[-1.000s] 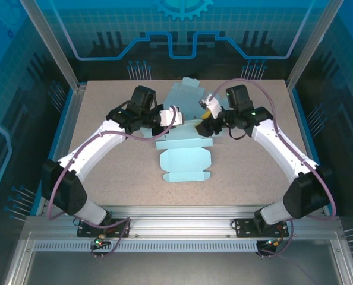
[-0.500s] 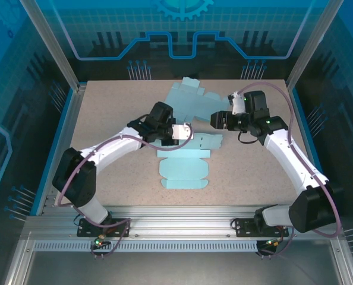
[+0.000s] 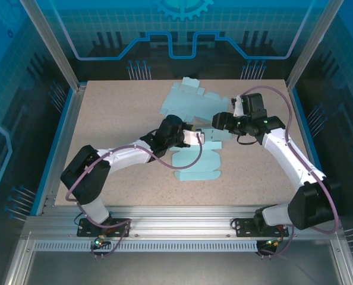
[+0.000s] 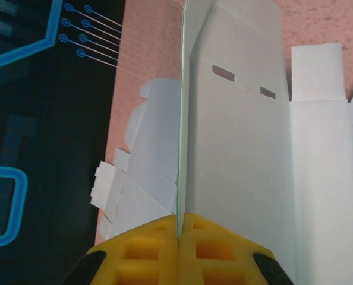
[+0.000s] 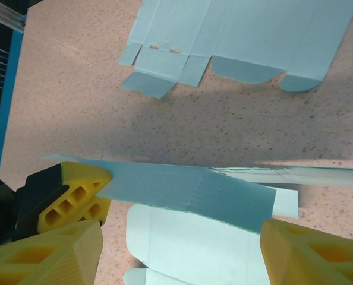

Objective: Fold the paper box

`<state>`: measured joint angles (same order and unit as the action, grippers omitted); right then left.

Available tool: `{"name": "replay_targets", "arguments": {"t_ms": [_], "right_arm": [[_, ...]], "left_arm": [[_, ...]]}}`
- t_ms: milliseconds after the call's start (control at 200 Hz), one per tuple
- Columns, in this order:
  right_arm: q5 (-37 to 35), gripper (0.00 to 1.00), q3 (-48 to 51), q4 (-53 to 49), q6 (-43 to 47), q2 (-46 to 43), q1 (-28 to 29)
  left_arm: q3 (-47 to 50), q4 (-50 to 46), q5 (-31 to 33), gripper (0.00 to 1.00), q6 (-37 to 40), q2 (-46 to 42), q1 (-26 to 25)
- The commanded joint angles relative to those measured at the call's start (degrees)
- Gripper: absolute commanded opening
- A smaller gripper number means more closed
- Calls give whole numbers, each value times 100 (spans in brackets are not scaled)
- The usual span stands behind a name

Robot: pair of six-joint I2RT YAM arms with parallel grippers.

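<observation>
The flat light-blue paper box blank [image 3: 195, 160] lies near the middle of the speckled beige tabletop [image 3: 117, 113], partly raised: one long panel stands up on edge while the rest lies flat. The left end effector [image 3: 201, 137] sits at the far edge of this blank, its yellow fingertips [image 4: 179, 249] pressed together on the upright panel — in the left wrist view the thin paper edge runs straight down into the seam between the two pads. The panel beside the upright one carries two small slots near its far end.

The right end effector [image 3: 219, 122] hovers just beyond the blank on its right side, fingers spread wide and holding nothing. In the right wrist view its two yellow fingertips [image 5: 51, 252] frame the raised blue panel from above, with the left end effector's pads clamped on that panel's left end; the spread fingers appear clear of the paper.

A second light-blue paper box blank [image 3: 188, 101] lies flat farther back on the tabletop, beyond the first blank and apart from it — its tabs point toward the raised panel.
</observation>
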<state>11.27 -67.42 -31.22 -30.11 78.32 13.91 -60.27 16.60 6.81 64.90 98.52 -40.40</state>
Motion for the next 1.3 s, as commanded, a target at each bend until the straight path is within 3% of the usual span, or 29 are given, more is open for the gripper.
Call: {"name": "replay_targets", "arguments": {"t_ms": [0,180,640,900,1151,1226,1296], "right_arm": [[-338,72,-175,-242,97,225,-93],[-114,73,-283,-68,94,593,-117],[396,69,44,492,-335,1000,-112],[856,54,40,959,-609,1286,-69],[916,21,40,1096,-671,1370,-29],[935,20,45,1094,-659,1370,-29],[851,28,-6,945,-574,1332,-29]], "left_arm": [[41,1032,413,0,170,280,-191],[66,1468,749,0,552,623,-319],[103,1530,859,0,565,769,-319],[87,1517,806,0,476,868,-324],[120,1442,766,0,407,893,-321],[130,1441,780,0,399,908,-308],[136,1436,780,0,325,914,-267]]}}
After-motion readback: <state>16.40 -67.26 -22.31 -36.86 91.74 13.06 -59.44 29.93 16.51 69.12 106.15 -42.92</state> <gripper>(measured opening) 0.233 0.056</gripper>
